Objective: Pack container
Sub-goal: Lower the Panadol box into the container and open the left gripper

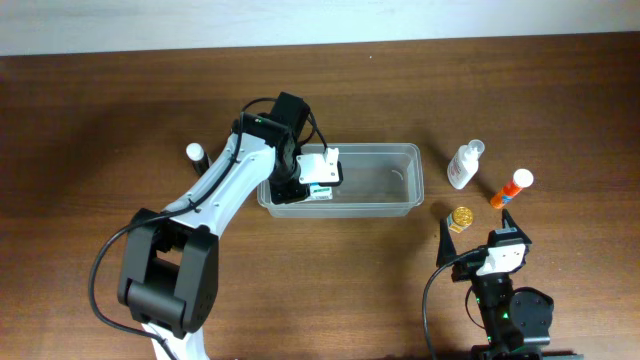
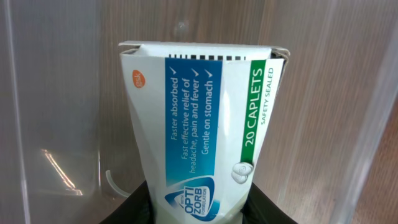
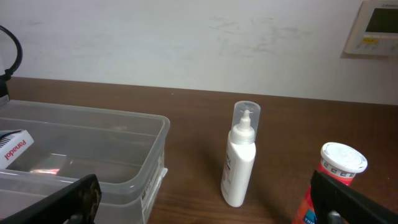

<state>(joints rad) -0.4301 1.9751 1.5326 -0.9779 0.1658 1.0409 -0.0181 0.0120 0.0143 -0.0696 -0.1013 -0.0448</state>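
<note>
The clear plastic container [image 1: 390,185] sits mid-table. My left gripper [image 1: 318,188] reaches into its left end and is shut on a white, blue and green caplet box [image 2: 199,124], held inside the tub; its tip also shows in the right wrist view [image 3: 12,148]. My right gripper [image 1: 478,228] is open and empty at the front right, raised above the table. A white spray bottle [image 1: 463,165] [image 3: 239,163] and an orange tube with a white cap [image 1: 510,188] [image 3: 329,180] stand right of the container [image 3: 93,155].
A small gold-capped jar [image 1: 461,217] sits just in front of the container's right corner, by my right gripper. A small black-and-white bottle [image 1: 196,154] stands left of the left arm. A wall runs behind the table.
</note>
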